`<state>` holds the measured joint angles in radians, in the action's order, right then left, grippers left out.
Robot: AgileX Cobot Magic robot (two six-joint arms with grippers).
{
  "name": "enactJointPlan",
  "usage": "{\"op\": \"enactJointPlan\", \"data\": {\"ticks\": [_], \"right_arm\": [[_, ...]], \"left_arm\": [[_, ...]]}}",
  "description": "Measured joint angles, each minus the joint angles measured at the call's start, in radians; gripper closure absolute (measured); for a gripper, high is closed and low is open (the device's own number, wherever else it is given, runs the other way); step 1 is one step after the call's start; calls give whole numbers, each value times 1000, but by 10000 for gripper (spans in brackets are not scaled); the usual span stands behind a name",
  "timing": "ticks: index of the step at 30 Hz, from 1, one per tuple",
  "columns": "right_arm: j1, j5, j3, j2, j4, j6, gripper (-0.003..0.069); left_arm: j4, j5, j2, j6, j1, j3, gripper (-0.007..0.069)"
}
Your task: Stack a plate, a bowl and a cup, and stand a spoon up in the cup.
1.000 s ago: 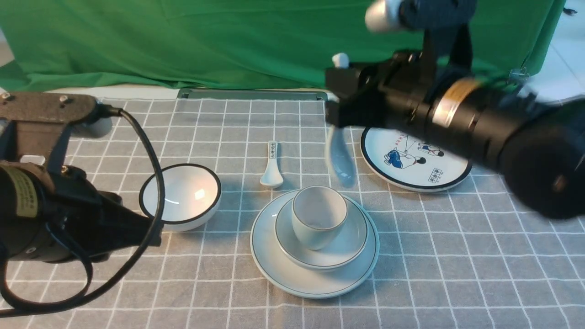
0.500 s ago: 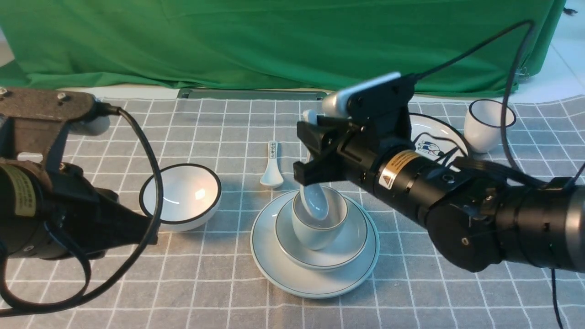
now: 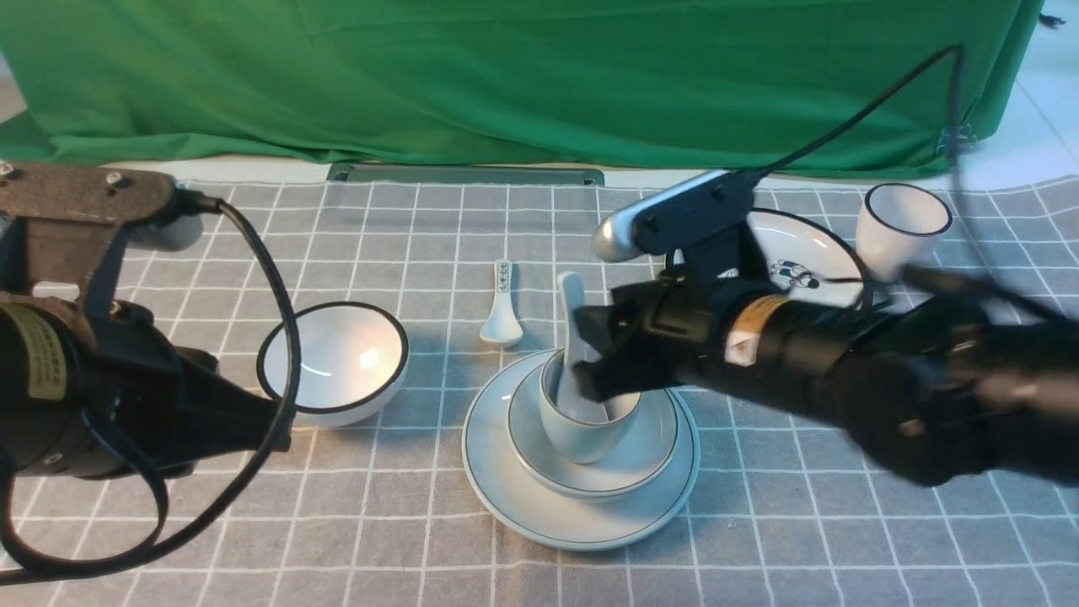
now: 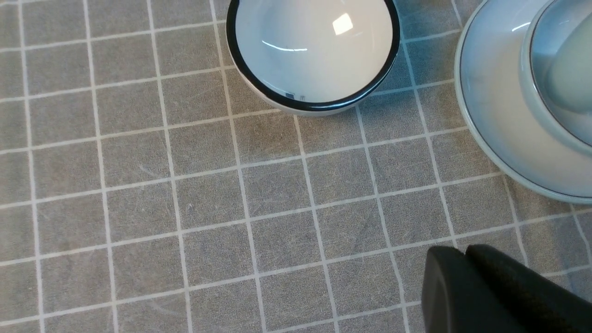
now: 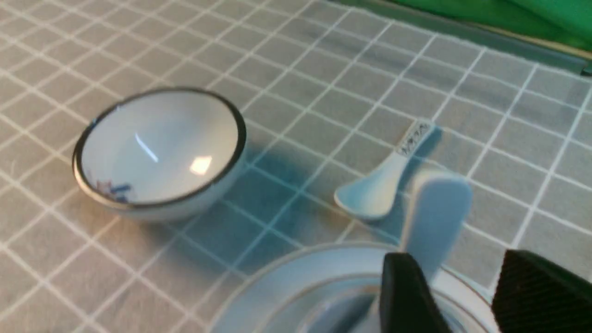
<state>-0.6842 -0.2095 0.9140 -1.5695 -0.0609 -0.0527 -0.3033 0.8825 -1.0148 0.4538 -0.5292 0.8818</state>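
- The plate lies near the middle of the worktop, which is covered with a grey checked cloth.
- The bowl sits on the plate, roughly centred.
- The cup stands upright in the bowl.
- The spoon stands in the cup, scoop down inside it. Its handle rises above the rim and leans slightly away from the robot.
- The right gripper hangs low over the far right side of the cup, with its jaws parted.
- In the right wrist view the spoon's handle shows just past one of the fingers, which hides its lower part. The other finger stands apart from it. Whether the near finger touches the handle cannot be told.
- The left gripper has its jaws closed on nothing. It hovers over bare cloth, near the plate's edge and in front of the black-rimmed bowl.
- The black-rimmed bowl stands by itself to the left of the stack, with a small coloured mark on its inner wall.
- A small spoon with a patterned handle end lies flat on the cloth just behind the plate.
- A cartoon plate and a black-rimmed cup stand at the far right, partly behind the right arm.
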Motion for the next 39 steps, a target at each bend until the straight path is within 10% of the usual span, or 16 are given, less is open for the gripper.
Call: {"op": "enactJointPlan", "data": {"ticks": [9,18,39], "right_arm": [[181,637,-31,721,94,19,631],[222,413,-444,1396,113,74,641],[222,347,-524,1507,113,74,546]], "left_arm": [[0,-9,0,0,0,0,615],[19,-125,7,-45,0,-13,615],[3,-217,779,-76,0,-348,613]]}}
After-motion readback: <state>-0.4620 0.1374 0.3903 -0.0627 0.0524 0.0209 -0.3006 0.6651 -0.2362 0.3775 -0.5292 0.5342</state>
